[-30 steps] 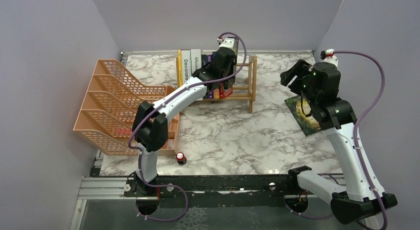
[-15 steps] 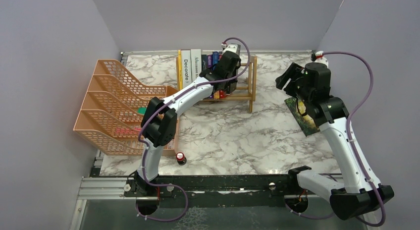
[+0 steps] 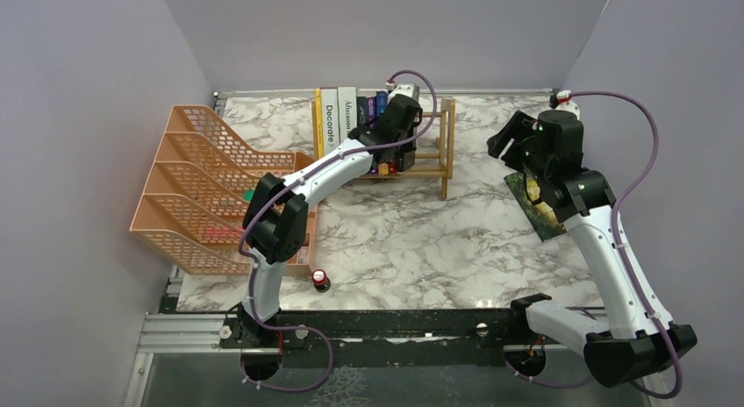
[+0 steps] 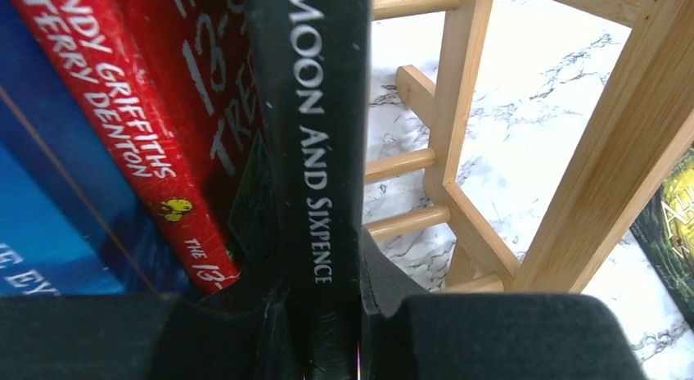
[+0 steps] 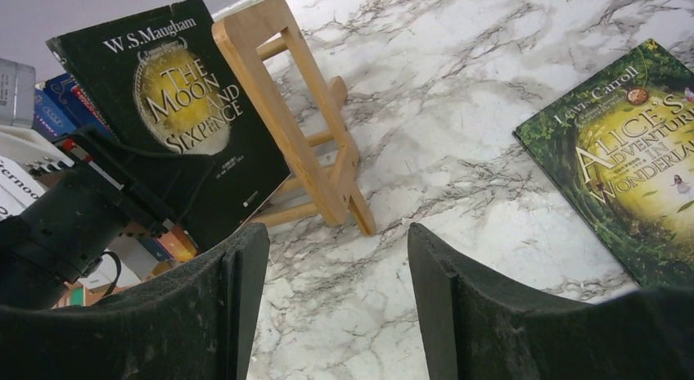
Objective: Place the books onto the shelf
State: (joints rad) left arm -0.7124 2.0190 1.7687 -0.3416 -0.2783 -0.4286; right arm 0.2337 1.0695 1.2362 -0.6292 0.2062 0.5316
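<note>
Left claw (image 4: 323, 318) deeper, around black book (image 4: 321, 110)

You are looking down on a white marble-patterned tabletop (image 3: 412, 240) with grey veining, lying under soft, even light. Plain pale lilac-grey panels are closing it in: a left wall (image 3: 79, 161) at 9 o'clock, a back wall (image 3: 377, 30) at 12 o'clock and a right wall (image 3: 676, 91) at 3 o'clock. At 6 o'clock a dark strip (image 3: 395, 324) and a silver rail (image 3: 175, 334) are running along the near edge.
</note>
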